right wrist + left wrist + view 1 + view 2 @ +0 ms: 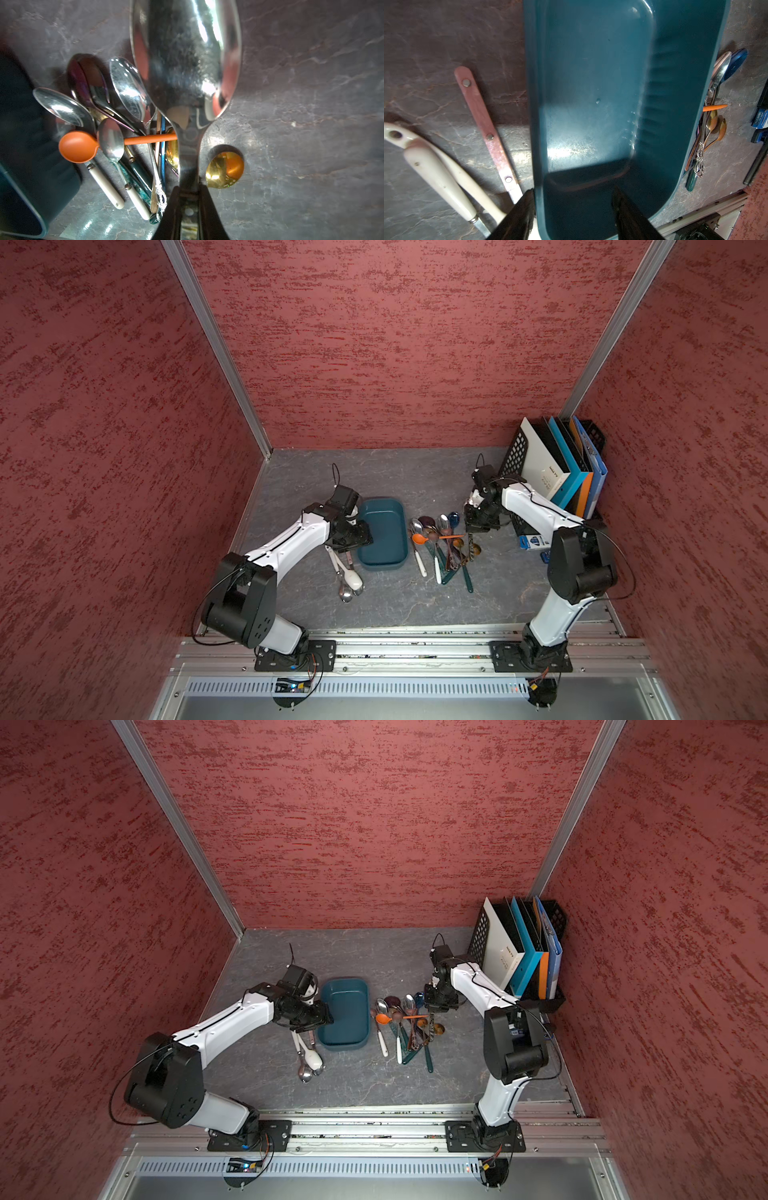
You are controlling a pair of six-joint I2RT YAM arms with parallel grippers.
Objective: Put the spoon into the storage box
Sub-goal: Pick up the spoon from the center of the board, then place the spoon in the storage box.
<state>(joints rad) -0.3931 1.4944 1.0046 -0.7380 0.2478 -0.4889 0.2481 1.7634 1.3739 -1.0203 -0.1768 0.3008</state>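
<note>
The right gripper (188, 193) is clenched on the handle of a large polished steel spoon (185, 62). It holds the spoon over a heap of mixed spoons (440, 543), right of the empty shallow dark teal plastic storage box (384, 526). The left gripper (573, 199) is released, astride the box's left wall. Risks: the slick handle could pivot or slip in transit, and the arms could collide at the box.
</note>
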